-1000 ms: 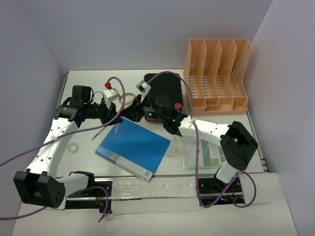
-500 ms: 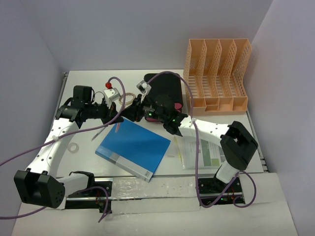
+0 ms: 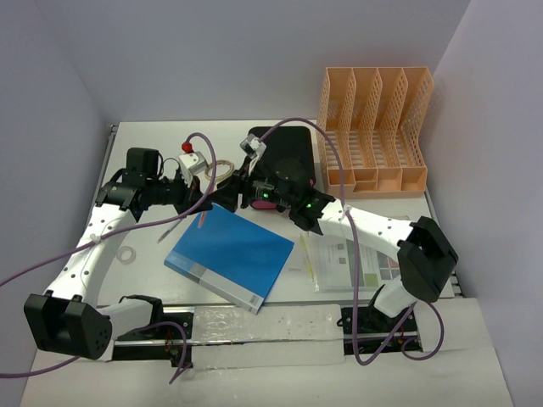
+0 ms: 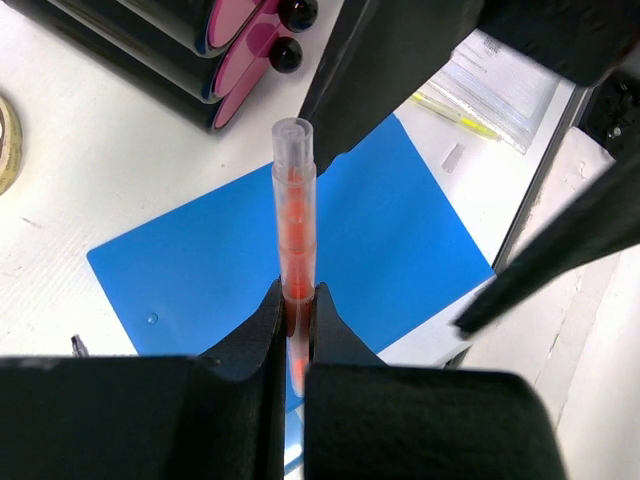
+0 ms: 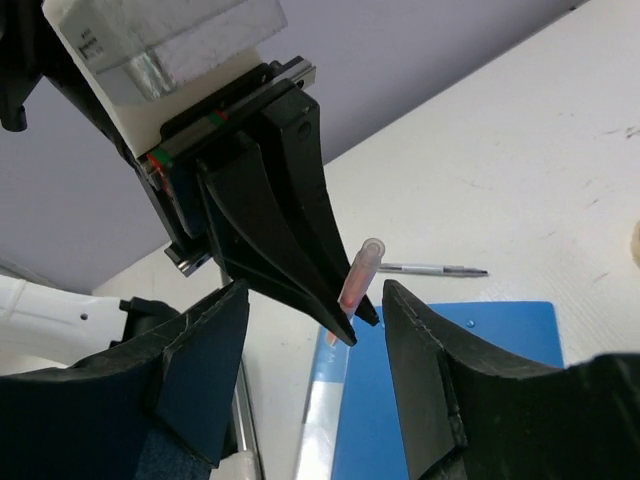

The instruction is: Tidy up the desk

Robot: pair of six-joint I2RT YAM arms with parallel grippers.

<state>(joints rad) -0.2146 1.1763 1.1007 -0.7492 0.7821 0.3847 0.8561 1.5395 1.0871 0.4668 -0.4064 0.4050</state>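
I see an orange slotted file rack (image 3: 373, 127) at the far right, and just left of it a black box with pink drawers (image 3: 293, 157). A blue book (image 3: 231, 254) lies flat near the middle. A slim pen (image 3: 174, 227) is beside its left corner and printed sheets (image 3: 329, 270) are to its right. My left wrist view shows a clear pen with red ink (image 4: 293, 215) against the blue cover.

Shut in on three sides, all plain, matte and pale lavender-grey: back wall (image 3: 254, 51) straight across the far side; left wall (image 3: 42, 153) and right wall (image 3: 501, 127) slanting outward toward the near edge; joined in clean corners; lit softly and evenly; brighter on the right wall, greyer on the left; no hard shadows anywhere.
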